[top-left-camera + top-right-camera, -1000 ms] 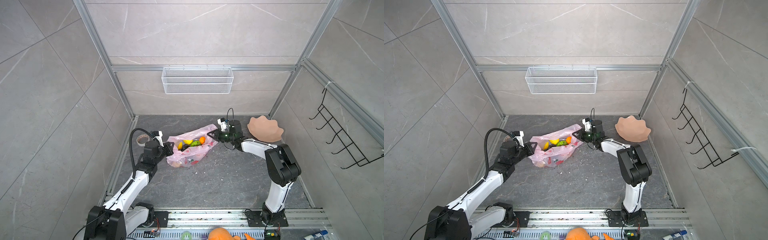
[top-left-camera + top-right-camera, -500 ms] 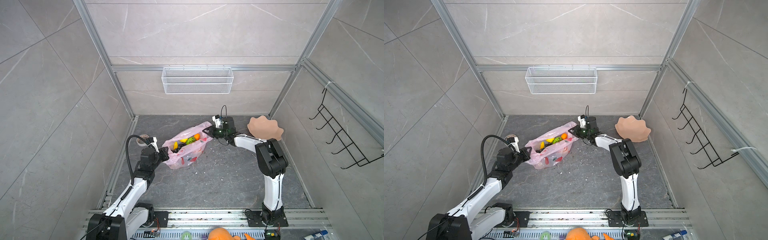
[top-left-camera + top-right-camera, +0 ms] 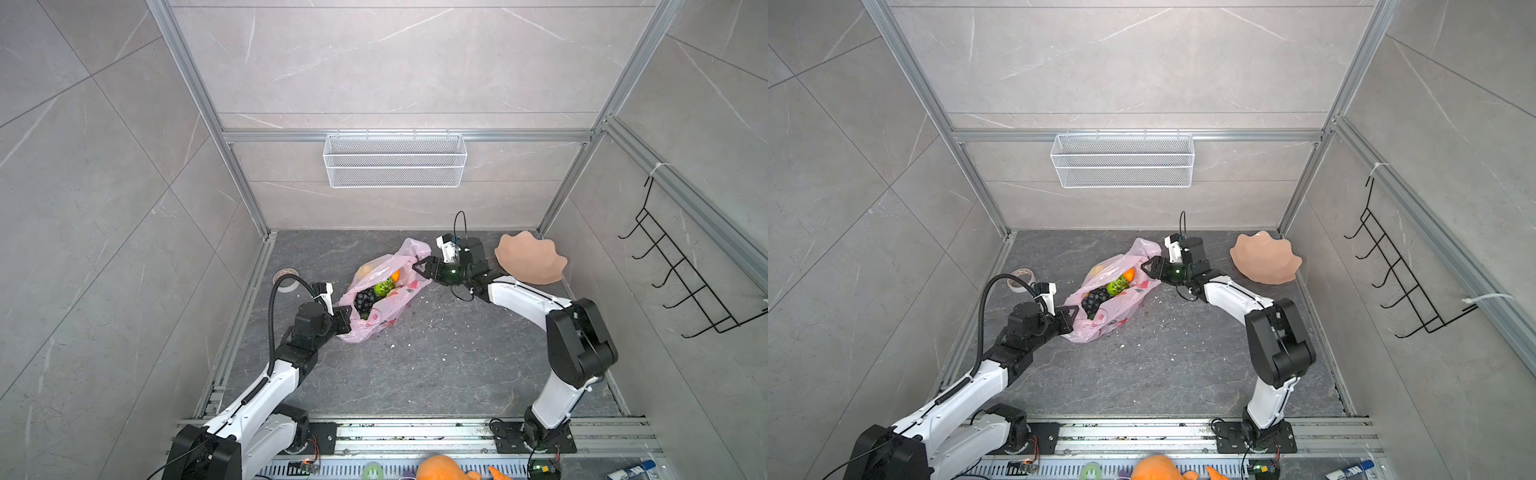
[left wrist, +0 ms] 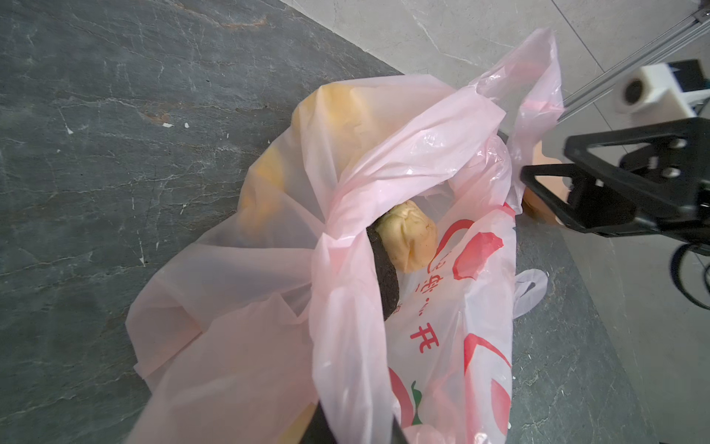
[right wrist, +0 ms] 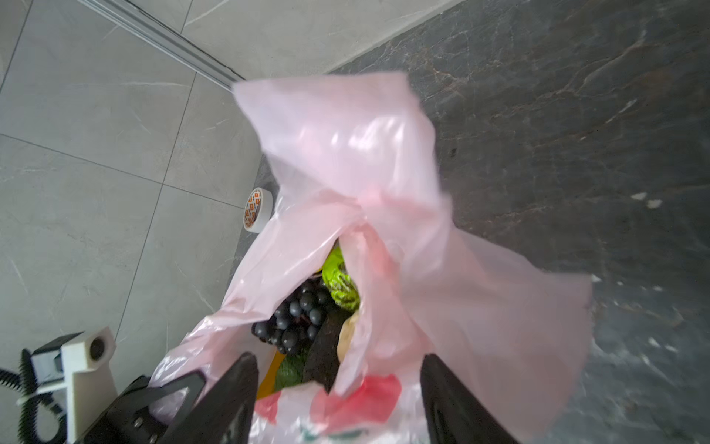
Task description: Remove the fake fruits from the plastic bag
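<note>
In both top views the bag point(image 3: 399, 297) point(image 3: 1125, 297) lies on the floor point(image 3: 415, 365) left of the middle, nearer the back edge, with its mouth gaping upward. Inside show grapes point(image 3: 365, 299), a green fruit point(image 3: 384, 286) and an orange point(image 3: 395, 275), none of them out on the floor. The left gripper point(image 3: 347, 318) is clamped shut on the bag's near left end. The right gripper point(image 3: 419, 268) sits at the bag's far right end with its jaws spread, gripping nothing that I can see. A plate point(image 3: 530, 259) stands in the back right corner and a tape roll point(image 3: 286, 279) lies at the left edge. From the left wrist, a pink strip of the bag point(image 4: 384, 173) runs down into the closed jaws, and a cream piece point(image 4: 409, 234) peeps out of the mouth. From the right wrist, the two fingers point(image 5: 238, 399) stand wide apart with loose, blurred film between them. Grapes point(image 5: 296, 319) and the green fruit point(image 5: 340, 284) lie in the opening.
</note>
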{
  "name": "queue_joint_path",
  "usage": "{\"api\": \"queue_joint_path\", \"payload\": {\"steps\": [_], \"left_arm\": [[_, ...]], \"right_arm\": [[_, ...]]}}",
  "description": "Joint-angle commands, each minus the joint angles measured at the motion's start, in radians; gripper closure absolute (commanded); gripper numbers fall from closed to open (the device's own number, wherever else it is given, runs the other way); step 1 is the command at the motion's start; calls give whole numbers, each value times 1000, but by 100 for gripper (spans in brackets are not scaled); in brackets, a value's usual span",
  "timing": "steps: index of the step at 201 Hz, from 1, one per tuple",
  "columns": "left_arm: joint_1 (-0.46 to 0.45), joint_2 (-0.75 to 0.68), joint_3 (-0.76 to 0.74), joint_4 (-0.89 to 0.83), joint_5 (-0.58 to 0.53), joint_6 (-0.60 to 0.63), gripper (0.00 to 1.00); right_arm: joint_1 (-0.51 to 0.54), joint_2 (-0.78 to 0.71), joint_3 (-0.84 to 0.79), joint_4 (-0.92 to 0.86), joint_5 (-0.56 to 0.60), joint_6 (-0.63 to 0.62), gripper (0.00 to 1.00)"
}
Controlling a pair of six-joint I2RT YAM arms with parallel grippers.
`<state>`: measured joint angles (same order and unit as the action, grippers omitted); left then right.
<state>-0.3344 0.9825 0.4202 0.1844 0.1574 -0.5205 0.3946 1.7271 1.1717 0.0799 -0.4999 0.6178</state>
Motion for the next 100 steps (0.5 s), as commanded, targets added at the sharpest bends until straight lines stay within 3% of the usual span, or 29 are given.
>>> {"api": "queue_joint_path", "payload": {"steps": [1,38,66,100], "left_arm": [[-28,13,9,10,-7,47,100],[-79,18,25,21,-51,54,100],[-112,4,33,46,-65,58,100],[-144,-21,40,7,-110,86,100]], "right_arm": [[26,-104,-58,-119,96,-90,30],[230,-148,14,-264,248,-208,37],[350,-1,170,-346,339,-252,40],[386,162,280,-418,413,-286,45]]}}
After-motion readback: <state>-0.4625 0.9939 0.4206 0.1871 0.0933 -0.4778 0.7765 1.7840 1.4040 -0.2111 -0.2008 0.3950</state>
